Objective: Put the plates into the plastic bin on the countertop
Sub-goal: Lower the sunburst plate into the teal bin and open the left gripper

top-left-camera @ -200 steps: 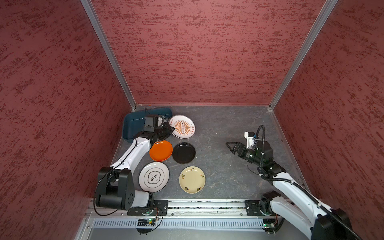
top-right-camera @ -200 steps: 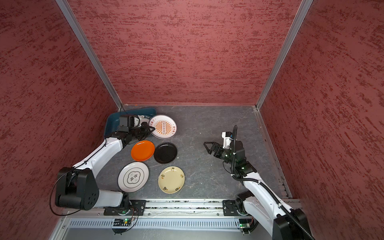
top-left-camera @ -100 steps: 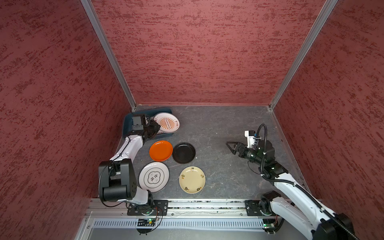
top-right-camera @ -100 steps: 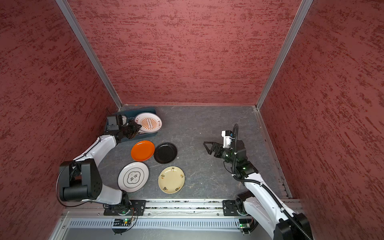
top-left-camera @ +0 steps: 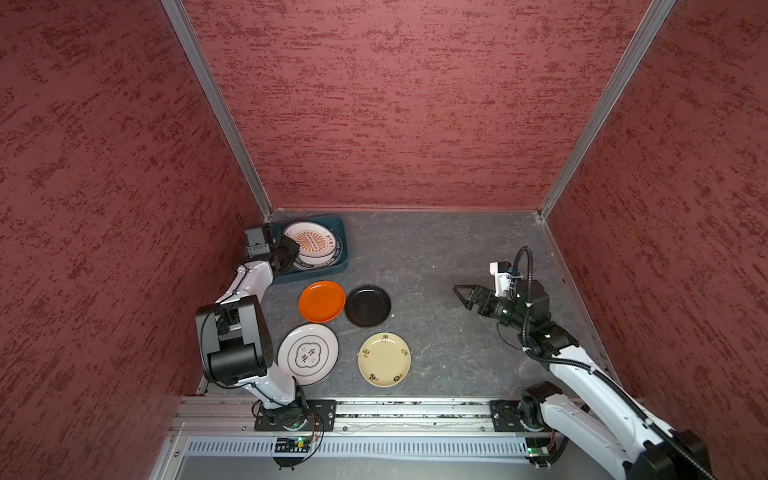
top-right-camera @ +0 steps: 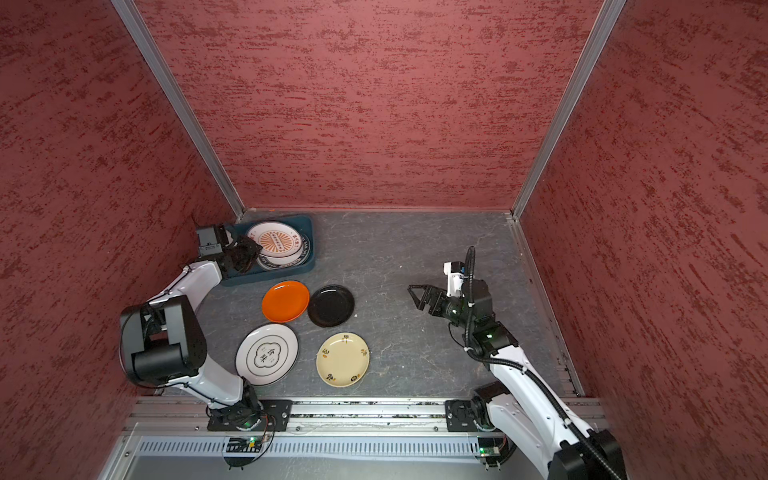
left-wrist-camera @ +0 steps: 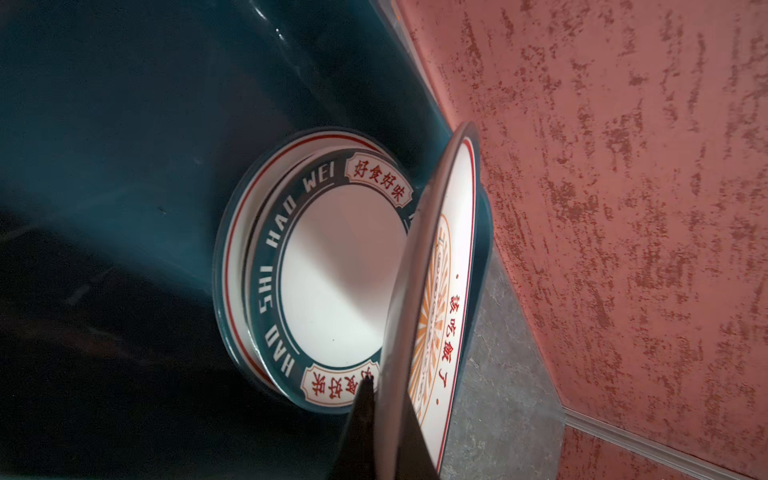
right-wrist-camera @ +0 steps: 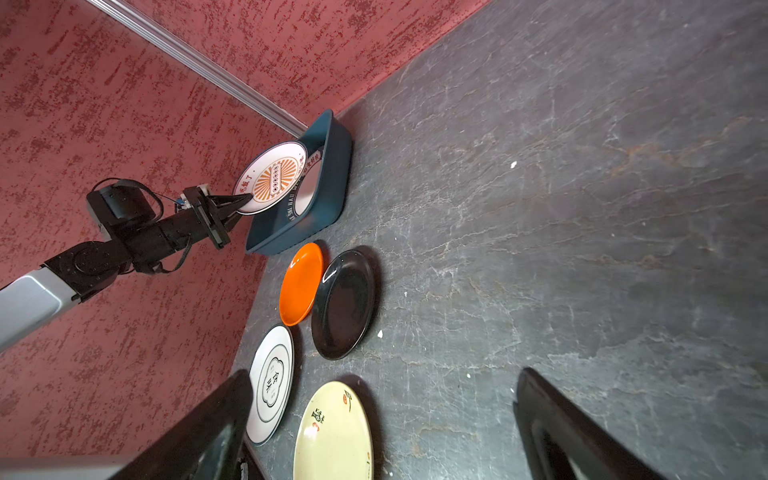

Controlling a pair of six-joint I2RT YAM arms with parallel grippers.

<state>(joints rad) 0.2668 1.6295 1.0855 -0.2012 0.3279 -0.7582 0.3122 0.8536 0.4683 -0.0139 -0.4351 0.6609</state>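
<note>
The dark teal plastic bin [top-left-camera: 316, 275] is set in the far left corner of the bench [top-left-camera: 436, 257], close against the red walls [top-left-camera: 395, 104]. A stack of at least 2 white plates lies inside it. On top is a teal-banded plate [left-wrist-camera: 332, 282] lettered "HAO SHI HAO WEI", and a red-lined plate [left-wrist-camera: 232, 257] shows beneath it. Above this stack, a sunburst plate [top-left-camera: 311, 243] is held tilted by its rim in the clenched left pincer [top-left-camera: 290, 248]. Whether it touches the stack cannot be told. The left arm [top-left-camera: 249, 286] is stretched along the left wall, with its wrist over the bin's near left corner.

4 plates lie flat on the bench in front of the bin. An orange plate [top-left-camera: 321, 301] and a black plate [top-left-camera: 368, 306] are placed edge to edge. Nearer the rail are a quatrefoil plate [top-left-camera: 308, 354] and a cream-yellow plate [top-left-camera: 384, 359].

The right pincer [top-left-camera: 462, 296] is released, with its jaws spread wide. It is held above bare bench on the right, well apart from the plates and pointed toward them.
</note>
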